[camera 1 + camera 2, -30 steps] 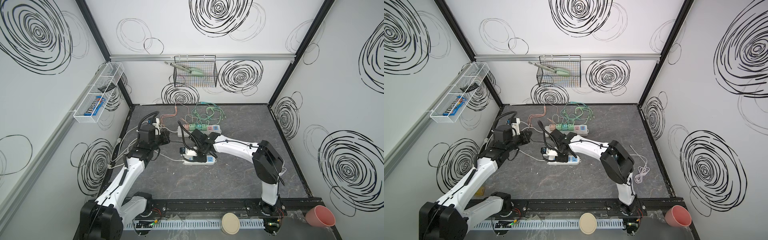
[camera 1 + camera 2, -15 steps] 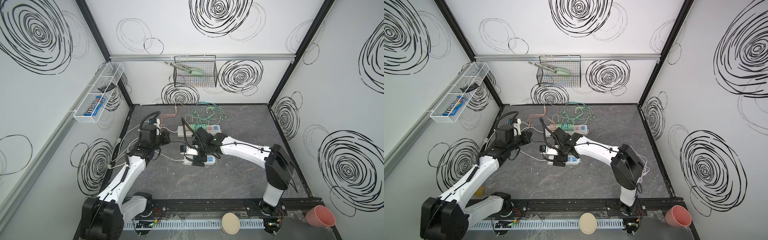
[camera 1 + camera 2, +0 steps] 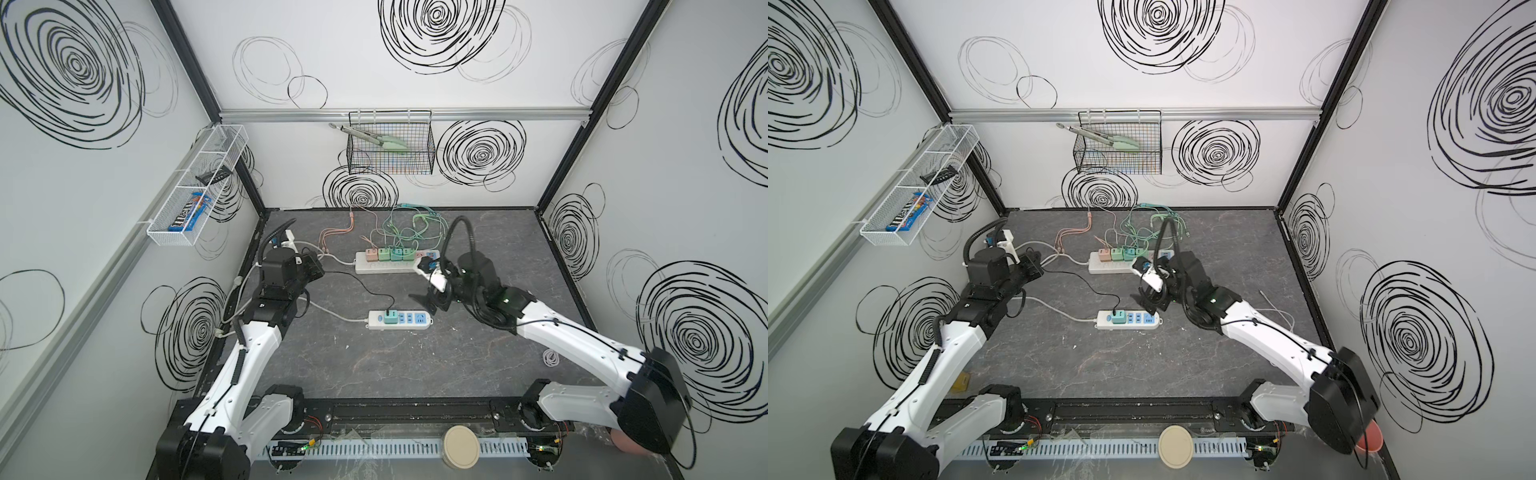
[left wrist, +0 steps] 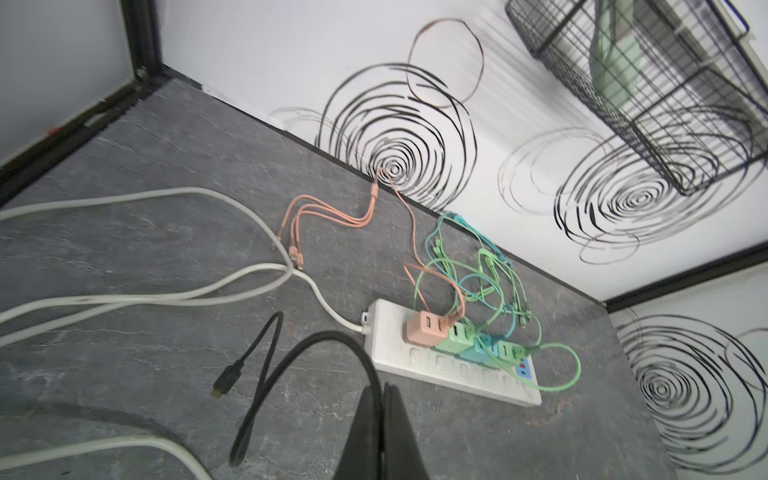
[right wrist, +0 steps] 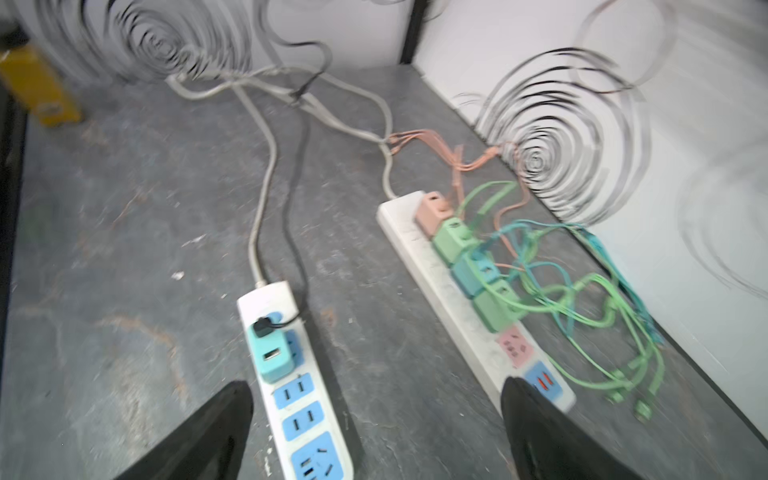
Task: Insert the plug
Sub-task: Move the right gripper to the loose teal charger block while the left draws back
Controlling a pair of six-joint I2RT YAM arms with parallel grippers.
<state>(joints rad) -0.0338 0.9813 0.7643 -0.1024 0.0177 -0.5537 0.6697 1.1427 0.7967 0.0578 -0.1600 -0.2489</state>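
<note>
Right wrist view shows teal plug (image 5: 272, 355) seated in power strip (image 5: 266, 297).

Landmark = front power strip (image 3: 417, 322), mid-table (image 3: 374, 374). Plug (image 3: 390, 318) sits on it, in the socket nearest its left, cable end; three more sockets run to the plug's right. The plug's lead (image 5: 293, 187) runs off behind-left. Rear power strip (image 3: 374, 269) lies behind the landmark, roughly parallel, apart. Four chargers (image 3: 388, 254) stand in a row on the rear strip, with a cable tangle (image 3: 415, 228) behind them. Wire basket (image 3: 390, 166) hangs on the back wall, behind and above. Side shelf (image 3: 195, 187) is on the left wall, behind-left. Coiled cord (image 3: 551, 357) lies front-right. Round disc (image 3: 460, 446) sits in front, past the table edge.
</note>
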